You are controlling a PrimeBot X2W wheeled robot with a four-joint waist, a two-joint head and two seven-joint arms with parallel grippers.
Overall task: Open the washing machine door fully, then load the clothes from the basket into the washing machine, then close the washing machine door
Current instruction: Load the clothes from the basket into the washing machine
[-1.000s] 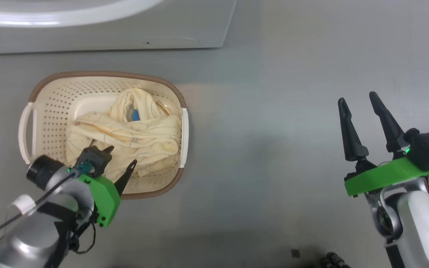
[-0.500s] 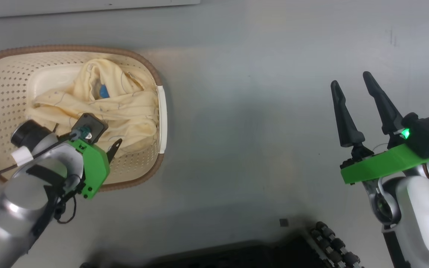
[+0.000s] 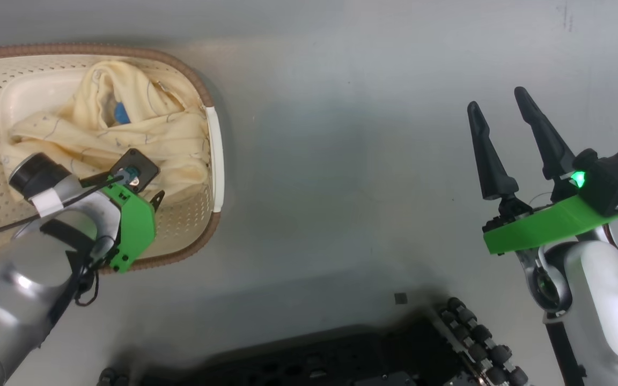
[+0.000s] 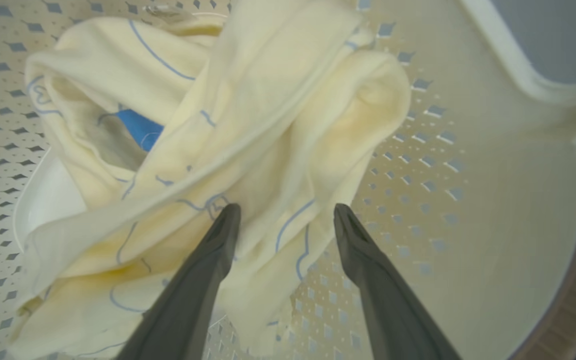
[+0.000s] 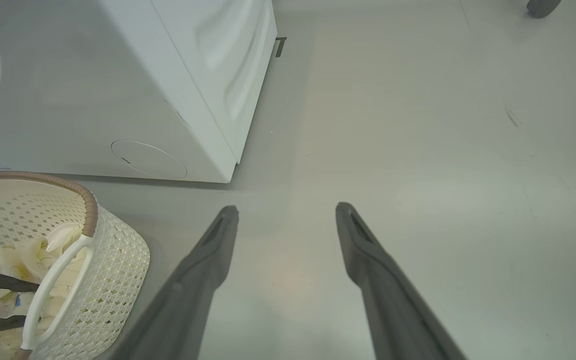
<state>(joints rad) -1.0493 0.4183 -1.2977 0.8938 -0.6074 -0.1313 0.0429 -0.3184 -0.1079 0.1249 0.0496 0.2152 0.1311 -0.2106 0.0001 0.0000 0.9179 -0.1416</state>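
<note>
Left wrist view: the clothes (image 4: pixel 248 125) lie bunched in the basket (image 4: pixel 468 210) — seemingly soft, light, likely to trail — so the left gripper (image 4: pixel 285 212), jaws apart over them, should pinch the thick middle fold.

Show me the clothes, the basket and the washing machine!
clothes (image 4: pixel 268 125), left wrist view, middle cream fold
basket (image 5: pixel 91 215), right wrist view, brown rim
washing machine (image 5: pixel 228 65), right wrist view, white side panel
</note>
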